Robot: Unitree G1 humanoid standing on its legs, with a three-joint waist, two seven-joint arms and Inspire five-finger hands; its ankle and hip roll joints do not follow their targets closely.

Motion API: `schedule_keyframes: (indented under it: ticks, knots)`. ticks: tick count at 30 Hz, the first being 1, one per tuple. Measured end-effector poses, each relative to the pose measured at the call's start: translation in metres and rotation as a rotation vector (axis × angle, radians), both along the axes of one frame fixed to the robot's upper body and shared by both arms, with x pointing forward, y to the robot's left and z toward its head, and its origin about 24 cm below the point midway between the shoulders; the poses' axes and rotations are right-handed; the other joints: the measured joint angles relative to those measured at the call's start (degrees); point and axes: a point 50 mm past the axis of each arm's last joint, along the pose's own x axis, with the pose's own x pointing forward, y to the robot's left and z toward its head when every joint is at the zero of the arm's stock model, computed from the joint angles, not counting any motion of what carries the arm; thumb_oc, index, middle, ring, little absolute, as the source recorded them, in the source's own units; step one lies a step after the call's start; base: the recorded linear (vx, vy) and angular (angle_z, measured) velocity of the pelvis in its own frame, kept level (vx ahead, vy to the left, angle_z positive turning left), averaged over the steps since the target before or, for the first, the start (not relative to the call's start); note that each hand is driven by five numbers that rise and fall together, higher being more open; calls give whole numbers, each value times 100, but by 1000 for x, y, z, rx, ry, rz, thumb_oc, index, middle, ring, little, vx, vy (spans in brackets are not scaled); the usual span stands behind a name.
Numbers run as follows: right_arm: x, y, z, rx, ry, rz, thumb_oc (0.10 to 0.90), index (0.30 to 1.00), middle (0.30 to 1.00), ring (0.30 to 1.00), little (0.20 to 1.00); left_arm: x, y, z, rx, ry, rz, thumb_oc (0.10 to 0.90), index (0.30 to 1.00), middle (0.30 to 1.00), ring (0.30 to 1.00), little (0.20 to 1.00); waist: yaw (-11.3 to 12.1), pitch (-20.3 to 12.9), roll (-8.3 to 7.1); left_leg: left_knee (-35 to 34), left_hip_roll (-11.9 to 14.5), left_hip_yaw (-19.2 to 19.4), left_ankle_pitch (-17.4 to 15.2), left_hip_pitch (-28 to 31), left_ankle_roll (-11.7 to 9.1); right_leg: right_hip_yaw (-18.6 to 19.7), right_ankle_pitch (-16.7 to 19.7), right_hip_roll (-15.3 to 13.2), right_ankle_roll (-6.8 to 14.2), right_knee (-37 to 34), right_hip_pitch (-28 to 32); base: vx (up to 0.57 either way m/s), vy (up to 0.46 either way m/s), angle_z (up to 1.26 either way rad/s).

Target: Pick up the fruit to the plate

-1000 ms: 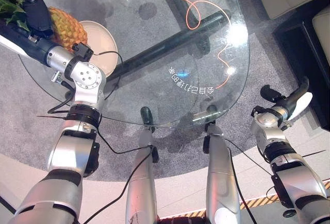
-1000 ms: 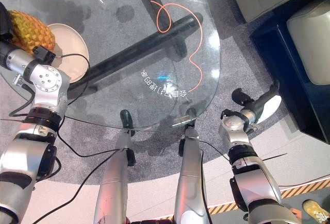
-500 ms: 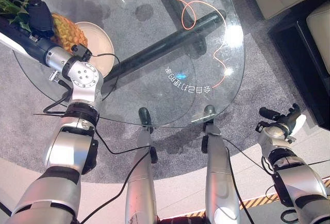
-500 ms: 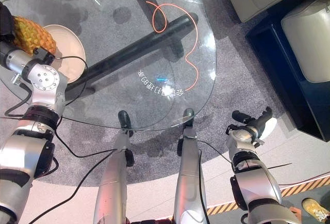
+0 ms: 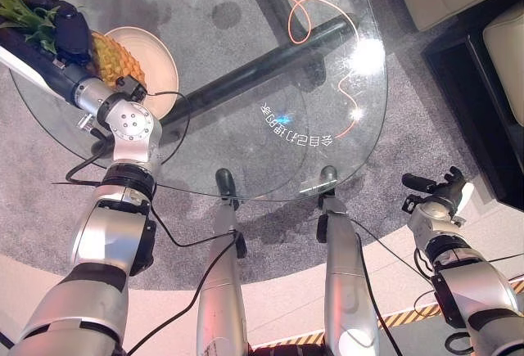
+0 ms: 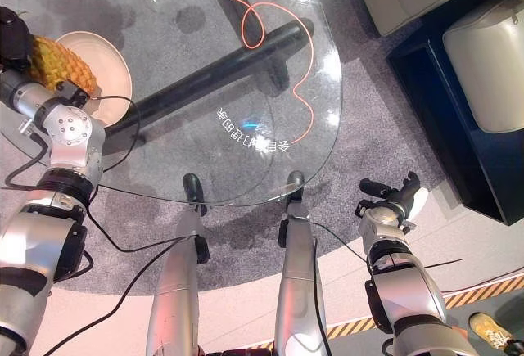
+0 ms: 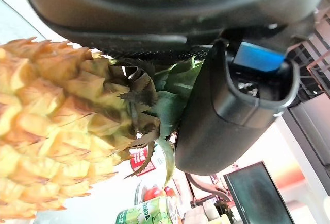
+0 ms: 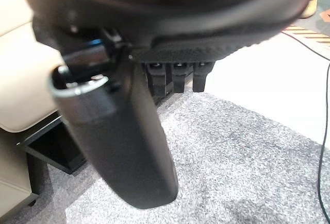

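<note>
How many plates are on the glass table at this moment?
1. The plate lies near the table's left edge; the pineapple held in the left hand covers part of it. The arm may hide something beside it.

A yellow-orange pineapple (image 5: 115,57) with a spiky green crown (image 5: 29,14) is held tilted over the cream round plate (image 5: 157,68) at the glass table's far left, its body in the air above the plate, crown pointing away from the plate.

pineapple (image 6: 64,63) over plate (image 6: 110,61) | left hand (image 6: 15,37) grips it | right hand (image 6: 391,202) off-table
</note>
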Motion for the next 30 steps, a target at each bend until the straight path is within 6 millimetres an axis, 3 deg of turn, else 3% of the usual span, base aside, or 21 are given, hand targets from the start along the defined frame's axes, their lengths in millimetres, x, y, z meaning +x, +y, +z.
schedule_keyframes:
  ticks: [8, 16, 23, 25, 29, 30]
  knots:
    - [2, 1, 2, 0, -7, 2, 800, 900, 900, 900, 900, 2, -1, 1, 23, 10, -27, 100, 300, 300, 300, 200, -11, -2, -22, 4, 9, -5, 0, -57, 0, -28, 1, 3, -2, -4, -40, 0, 0, 0]
    - [5, 4, 5, 3, -18, 9, 800, 900, 900, 900, 900, 3, 2, 1, 8, 18, -38, 100, 300, 300, 300, 200, -23, 8, -196, 29, 20, -5, 0, -173, -1, -31, 16, 12, -19, -2, -151, 0, 0, 0]
    - [7, 5, 8, 5, -27, 13, 800, 900, 900, 900, 900, 4, 2, 1, 21, 28, -58, 114, 312, 312, 312, 214, -14, 8, -205, 36, 20, -7, 0, -181, -1, -31, 16, 13, -19, -1, -151, 0, 0, 0]
    - [7, 5, 8, 4, -27, 13, 800, 900, 900, 900, 900, 4, 2, 2, 25, 26, -62, 298, 469, 469, 469, 398, -15, 8, -205, 43, 20, -10, -1, -203, 0, -33, 16, 13, -19, -1, -168, 0, 0, 0]
    - [8, 6, 8, 6, -29, 16, 800, 900, 900, 900, 900, 5, 0, 10, 26, 3, -66, 438, 589, 589, 589, 538, -11, 8, -205, 101, 21, -25, -2, -291, -1, -40, 26, 13, -24, 4, -221, 0, 0, 0]
    - [8, 6, 8, 6, -29, 16, 800, 900, 900, 900, 900, 5, 0, 11, 26, 1, -66, 630, 754, 754, 754, 730, -9, 8, -205, 105, 21, -25, -2, -291, -1, -39, 26, 13, -24, 5, -221, 0, 0, 0]
